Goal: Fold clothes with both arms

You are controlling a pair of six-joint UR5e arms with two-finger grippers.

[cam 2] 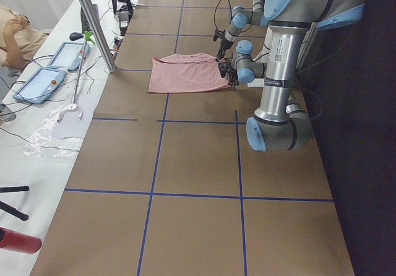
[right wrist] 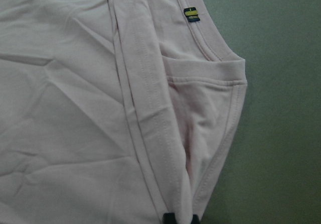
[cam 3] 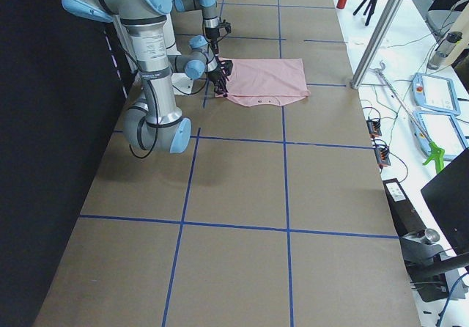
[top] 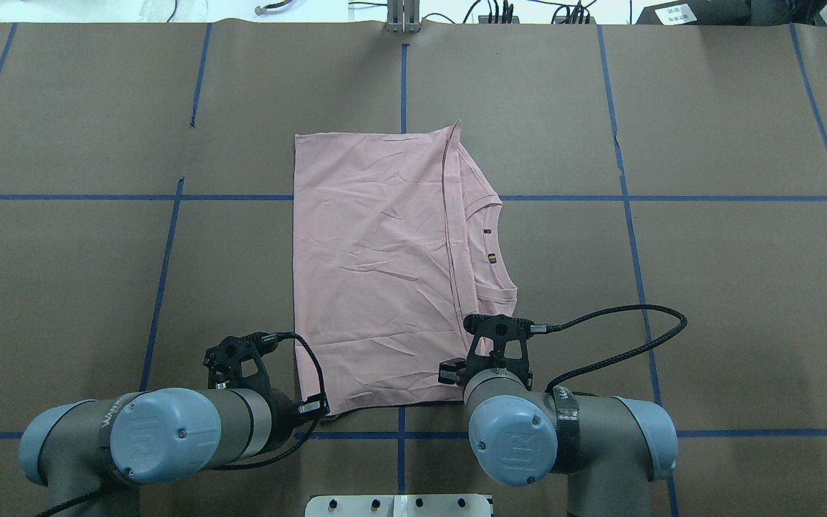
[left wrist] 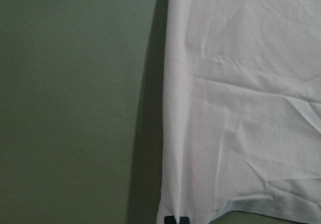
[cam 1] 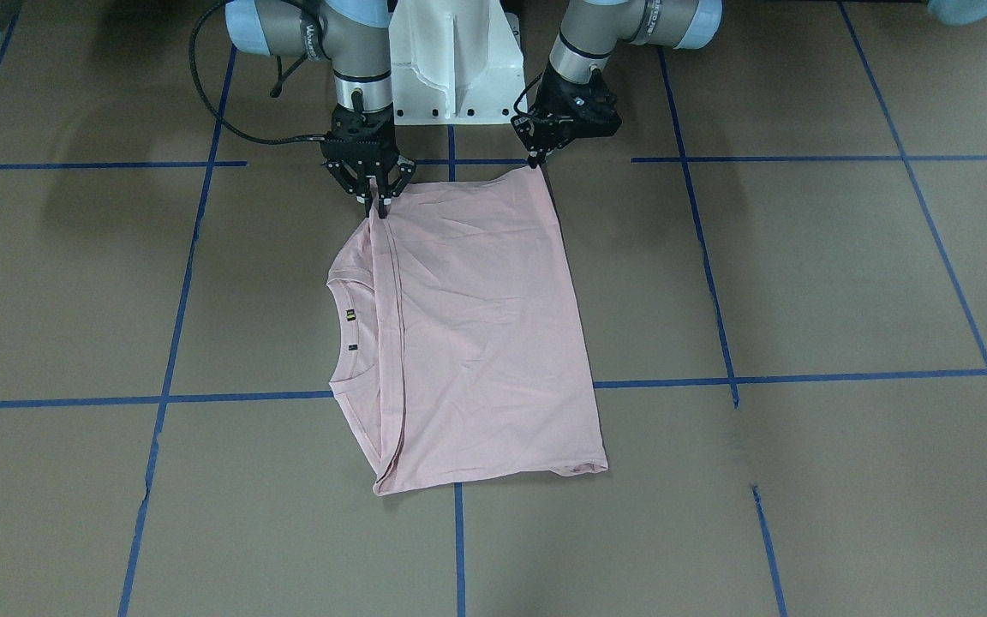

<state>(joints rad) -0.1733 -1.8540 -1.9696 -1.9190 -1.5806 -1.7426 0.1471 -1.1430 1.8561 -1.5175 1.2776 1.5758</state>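
Front-facing exterior: I see left fingers (cam 1: 535,160) clamped and right fingers (cam 1: 379,204) closing on pale pink folded fabric T-shirt (cam 1: 476,326) edge; rest lies beyond them.

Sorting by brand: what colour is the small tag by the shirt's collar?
The tag is dark with yellow stripes; right wrist view.

Left arm (top: 169,434) and right arm (top: 514,438): silver-grey tubes, light blue domed joint caps with small screws, dark lettering beside the caps. Left gripper (cam 1: 535,161) and right gripper (cam 1: 376,204): black, with open linkage frames. A black braided cable (top: 629,309) loops off the right wrist, and a shorter cable (top: 316,373) off the left. White pedestal base (cam 1: 451,60) at top centre has a row of dark bolt holes.
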